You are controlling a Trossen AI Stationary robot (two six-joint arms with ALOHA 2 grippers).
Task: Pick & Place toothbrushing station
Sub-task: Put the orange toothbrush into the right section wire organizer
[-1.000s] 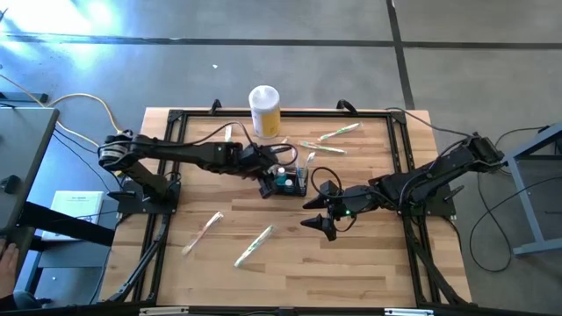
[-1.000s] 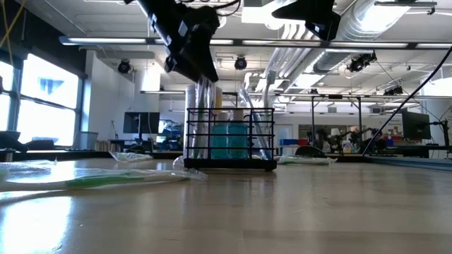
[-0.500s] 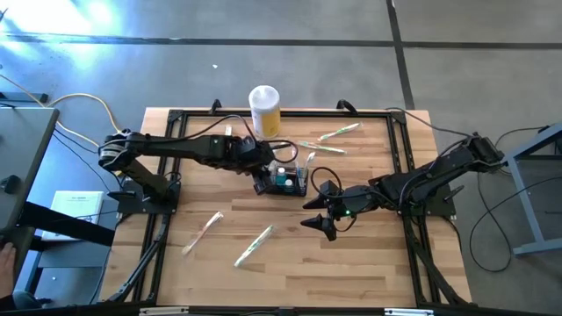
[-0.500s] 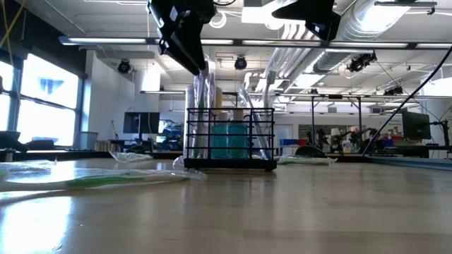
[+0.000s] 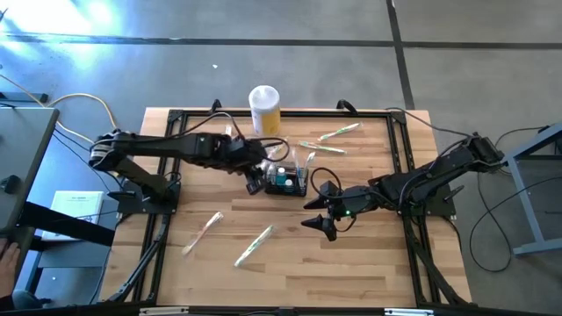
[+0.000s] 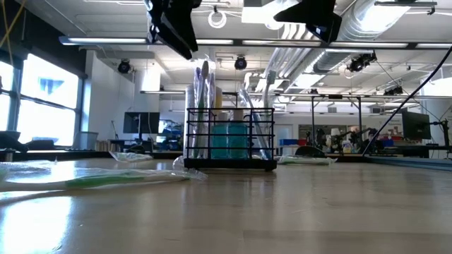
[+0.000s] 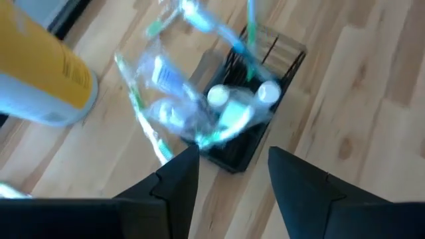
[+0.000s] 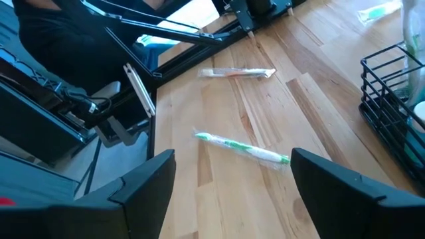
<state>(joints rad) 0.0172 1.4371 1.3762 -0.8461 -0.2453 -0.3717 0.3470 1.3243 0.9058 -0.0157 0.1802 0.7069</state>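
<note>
Fingers parted and holding nothing, the left gripper (image 5: pixel 255 182) hangs just left of the toothbrushing station (image 5: pixel 288 180), a black wire basket standing mid-table with wrapped toothbrushes (image 6: pixel 201 106) and a teal bottle (image 6: pixel 228 140) inside. Right of the basket, the right gripper (image 5: pixel 320 211) waits, its fingers spread wide and empty. A yellow-and-white canister (image 5: pixel 264 109) stands at the table's far edge.

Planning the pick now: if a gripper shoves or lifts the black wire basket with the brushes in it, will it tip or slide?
The black wire basket looks light, so it would probably slide on the smooth wood table. Its wrapped toothbrushes stand well above the rim, so a high push may tip it. The thin stiff wires should offer the left gripper a firm hold.
</note>
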